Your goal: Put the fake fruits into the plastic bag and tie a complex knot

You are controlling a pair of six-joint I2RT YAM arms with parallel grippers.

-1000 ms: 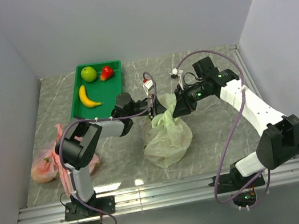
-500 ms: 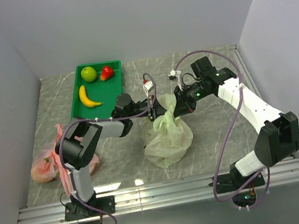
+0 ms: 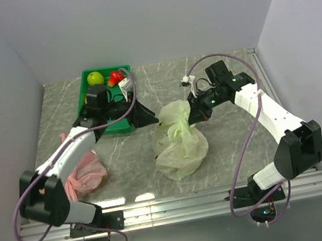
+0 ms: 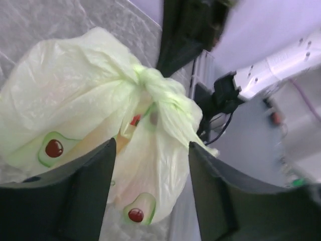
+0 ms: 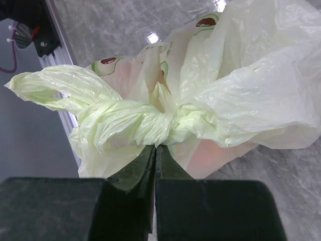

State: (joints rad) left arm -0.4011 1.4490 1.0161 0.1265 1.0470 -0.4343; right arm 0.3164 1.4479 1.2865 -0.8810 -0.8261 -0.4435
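The plastic bag (image 3: 181, 145), pale green with avocado prints, lies mid-table with its handles tied in a knot (image 5: 150, 123). My right gripper (image 3: 194, 114) is shut on the film just under that knot (image 5: 155, 149). My left gripper (image 3: 148, 119) is open, left of the bag and apart from it. In the left wrist view the bag (image 4: 100, 100) shows beyond its spread fingers (image 4: 75, 201). Peach-coloured fake fruits (image 5: 215, 153) show through the film. A green apple (image 3: 96, 77) and a small red fruit (image 3: 116, 76) lie in the green tray (image 3: 84, 76).
A crumpled pink bag (image 3: 83, 175) lies at the near left, under the left arm. The left arm crosses the front half of the green tray and hides what lies there. Grey walls close in the table on three sides.
My left gripper has let go of the bag's top, opened, and swung back left toward the tray. My right gripper has shut on the knot. The bag's top has sagged slightly.
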